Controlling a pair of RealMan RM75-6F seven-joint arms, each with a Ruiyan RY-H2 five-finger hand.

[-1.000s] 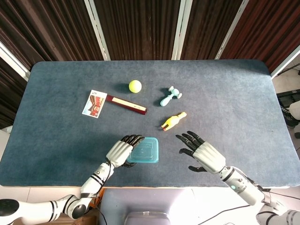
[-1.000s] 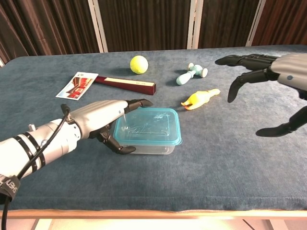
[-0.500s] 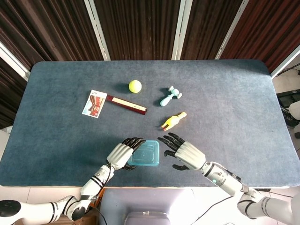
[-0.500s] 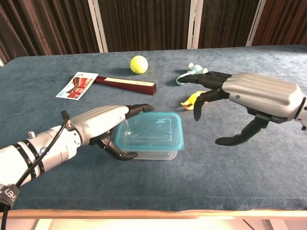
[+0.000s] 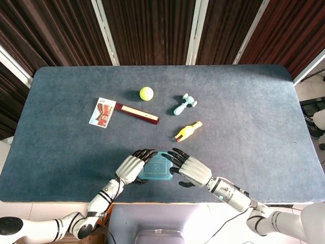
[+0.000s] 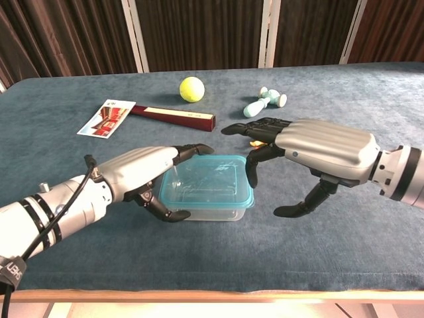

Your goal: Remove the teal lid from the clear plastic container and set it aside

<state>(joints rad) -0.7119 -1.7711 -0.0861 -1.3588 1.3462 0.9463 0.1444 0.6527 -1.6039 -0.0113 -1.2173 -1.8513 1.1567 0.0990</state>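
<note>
The clear plastic container point(image 6: 212, 207) with its teal lid point(image 6: 209, 179) on stands near the table's front edge, and shows in the head view too as the lid point(image 5: 157, 166). My left hand point(image 6: 142, 172) holds the container from its left side, fingers over the lid's far left rim and thumb against the near wall. My right hand point(image 6: 318, 149) hovers at the container's right side with its fingers spread and its fingertips close to the lid's right edge, holding nothing. In the head view the left hand point(image 5: 131, 168) and right hand point(image 5: 191, 169) flank the lid.
Behind the container lie a yellow chicken toy point(image 5: 188, 130), a teal toy point(image 6: 265, 101), a yellow ball point(image 6: 192, 88), a dark red stick point(image 6: 173, 114) and a card point(image 6: 106, 117). The table's front edge point(image 6: 212, 291) is close.
My right hand swept left from the table's right side to the container's right edge. The left hand kept its hold; the container barely shifted.
</note>
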